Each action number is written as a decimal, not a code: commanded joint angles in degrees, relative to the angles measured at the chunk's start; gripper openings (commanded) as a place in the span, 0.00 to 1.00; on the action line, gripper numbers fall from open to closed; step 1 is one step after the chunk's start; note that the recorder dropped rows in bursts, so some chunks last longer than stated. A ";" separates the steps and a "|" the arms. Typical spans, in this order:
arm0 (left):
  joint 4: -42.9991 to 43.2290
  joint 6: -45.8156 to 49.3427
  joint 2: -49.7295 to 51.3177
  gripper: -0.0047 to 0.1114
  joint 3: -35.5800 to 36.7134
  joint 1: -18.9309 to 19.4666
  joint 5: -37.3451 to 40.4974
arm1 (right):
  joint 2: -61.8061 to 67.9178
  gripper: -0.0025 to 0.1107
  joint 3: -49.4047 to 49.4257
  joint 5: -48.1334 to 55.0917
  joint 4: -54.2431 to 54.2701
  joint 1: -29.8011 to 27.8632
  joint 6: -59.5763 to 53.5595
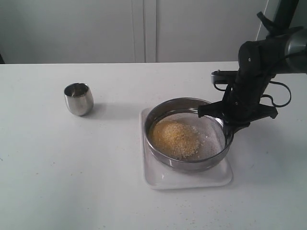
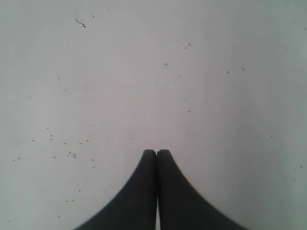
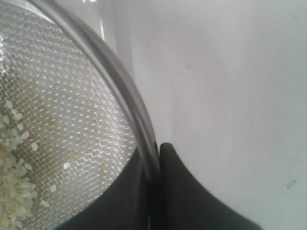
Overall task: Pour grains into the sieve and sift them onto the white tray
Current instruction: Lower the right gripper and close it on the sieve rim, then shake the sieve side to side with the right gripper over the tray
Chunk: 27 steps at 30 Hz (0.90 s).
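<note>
Nearest to us lies the front rim of the white tray (image 1: pixel 192 182), on the white table (image 1: pixel 72 182). The sieve (image 1: pixel 187 166) covers most of the tray, so only its front and left edges show. We cannot tell if the sieve rests on the tray or hangs just above it. The grains (image 1: pixel 175 138) lie heaped on the mesh, toward its left part. The right gripper (image 3: pixel 156 152) pinches the sieve's rim on the right side — one finger is outside, and the other shows only dimly through the mesh. The left gripper (image 2: pixel 157 152) has its fingers pressed together over bare table with scattered specks (image 2: pixel 72 154). A small steel cup (image 1: pixel 78 98) stands upright, well apart to the left.
</note>
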 commanded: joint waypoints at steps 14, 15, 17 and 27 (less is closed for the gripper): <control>-0.59 -0.04 -0.45 0.04 0.37 0.12 0.41 | -1.69 0.02 -0.10 0.38 9.28 -1.69 -6.65; -0.59 -0.04 -0.45 0.04 0.37 0.12 0.41 | -1.96 0.02 -0.10 0.32 9.28 -1.69 -6.65; -0.59 -0.04 -0.45 0.04 0.37 0.12 0.41 | -2.49 0.02 -0.10 0.32 9.28 -1.69 -6.80; -0.59 -0.04 -0.45 0.04 0.37 0.12 0.41 | -7.95 0.02 3.95 0.89 9.01 -1.69 -12.49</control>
